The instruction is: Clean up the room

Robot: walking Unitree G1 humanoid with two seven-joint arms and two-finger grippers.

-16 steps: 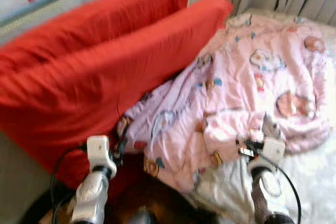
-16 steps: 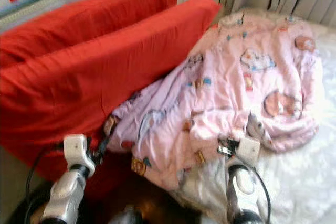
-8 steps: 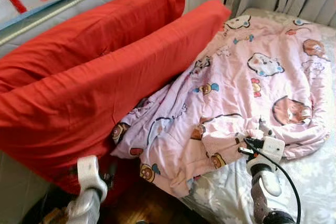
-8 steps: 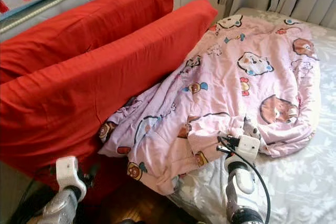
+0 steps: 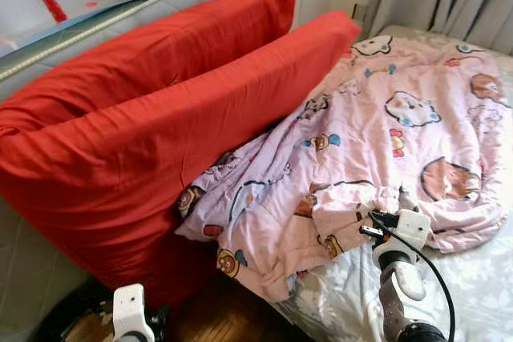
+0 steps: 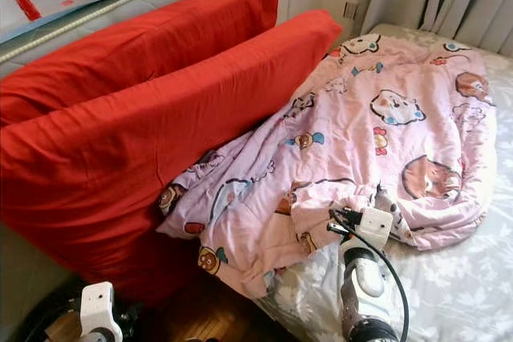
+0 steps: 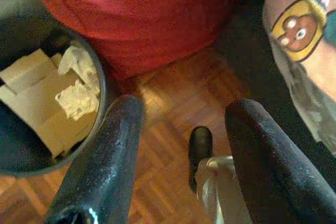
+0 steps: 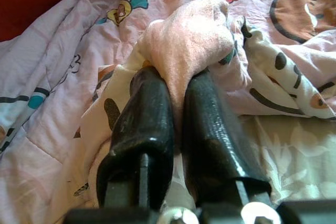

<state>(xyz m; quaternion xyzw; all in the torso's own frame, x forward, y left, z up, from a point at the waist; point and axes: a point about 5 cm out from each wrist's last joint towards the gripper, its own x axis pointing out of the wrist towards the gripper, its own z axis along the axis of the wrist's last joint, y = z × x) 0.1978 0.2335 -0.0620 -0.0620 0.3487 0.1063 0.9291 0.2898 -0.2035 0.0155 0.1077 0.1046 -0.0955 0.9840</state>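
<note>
The right pincer point(image 8: 181, 85) is pinched tight on a bunched fold of the soft pink cartoon-print quilt point(image 5: 385, 142), which sprawls crumpled across the bed's grey floral sheet point(image 5: 473, 278) and spills over its edge against two plump red fabric pillows point(image 5: 160, 118). Down low, the left pincer point(image 7: 181, 129) hangs with its textured black fingers point(image 7: 107, 156) spread wide and nothing between them, above a wooden parquet floor point(image 7: 163, 103), beside a round black bin point(image 7: 100, 90) holding cardboard pieces and crumpled white paper.
</note>
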